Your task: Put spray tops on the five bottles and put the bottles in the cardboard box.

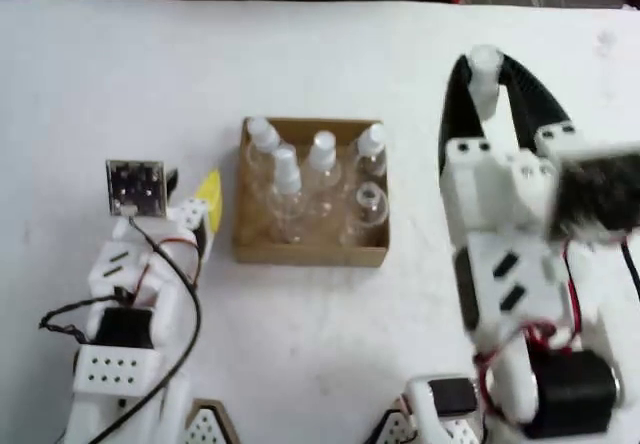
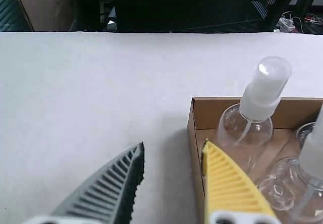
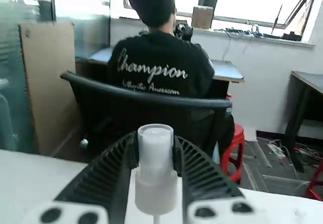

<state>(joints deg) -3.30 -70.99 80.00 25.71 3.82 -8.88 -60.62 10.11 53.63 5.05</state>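
The cardboard box stands mid-table with several clear bottles inside. Four of them, such as the bottle in the middle, carry white spray tops; the bottle at the box's near right has a bare neck. My right gripper is raised to the right of the box, its black fingers shut on a white spray top, also seen as the spray top in my right gripper. My left gripper rests open beside the box's left wall; the left gripper holds nothing, next to the box and a capped bottle.
White table stretches all around the box, with free room behind it and between the arms. Arm bases sit at the near edge. A black office chair stands beyond the table's far side.
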